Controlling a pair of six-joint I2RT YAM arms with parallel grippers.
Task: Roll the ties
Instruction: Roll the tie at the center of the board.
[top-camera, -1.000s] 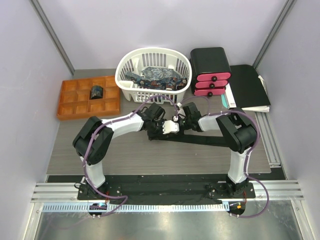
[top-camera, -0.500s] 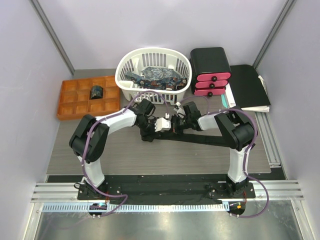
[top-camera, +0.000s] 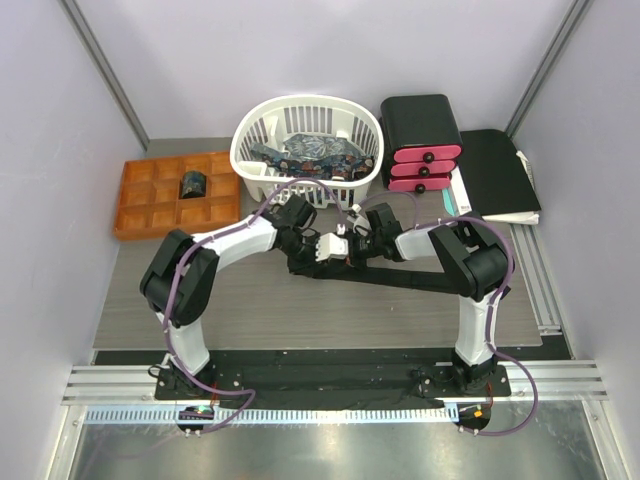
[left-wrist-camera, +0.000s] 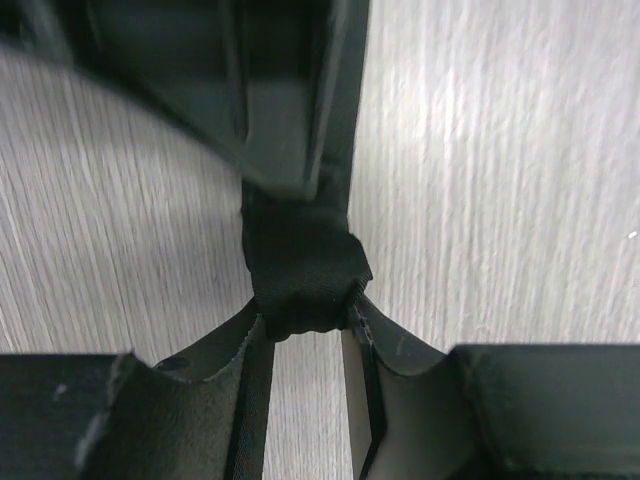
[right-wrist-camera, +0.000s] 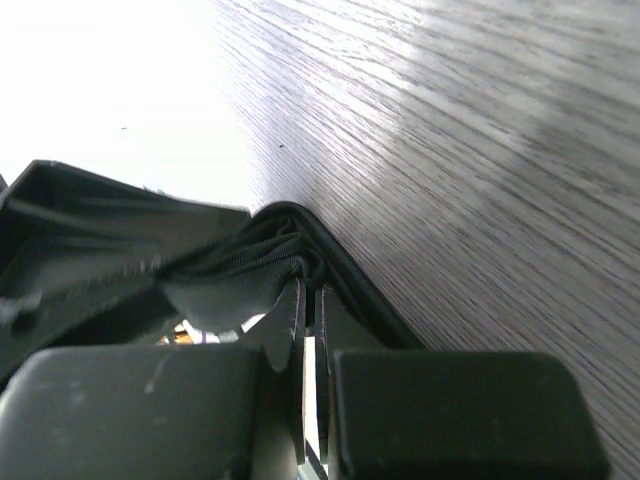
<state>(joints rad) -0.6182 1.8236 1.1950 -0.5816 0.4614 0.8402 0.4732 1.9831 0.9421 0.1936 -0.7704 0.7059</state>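
Concerns the black tie (top-camera: 405, 282): lies long and flat on the bench (top-camera: 260, 310), running from the middle out toward the right, presumably so as to feed straight into a roll. Ends at its left tip in a small dark wad (left-wrist-camera: 303, 270), likely the first turn of the coil. Sits there in the left claw (left-wrist-camera: 305, 325), fingers part open around the fabric, probably to stop that turn springing loose. Meets the right claw (right-wrist-camera: 310, 300) from the opposite side, shut on the thin cloth, seemingly to hold the strip taut against the winding. Further out, shows one finished coil (top-camera: 191, 185) parked in a cell of the orange tray (top-camera: 135, 215), and patterned ties (top-camera: 315, 153) heaped in the white basket (top-camera: 252, 170) just behind, within reach of both arms
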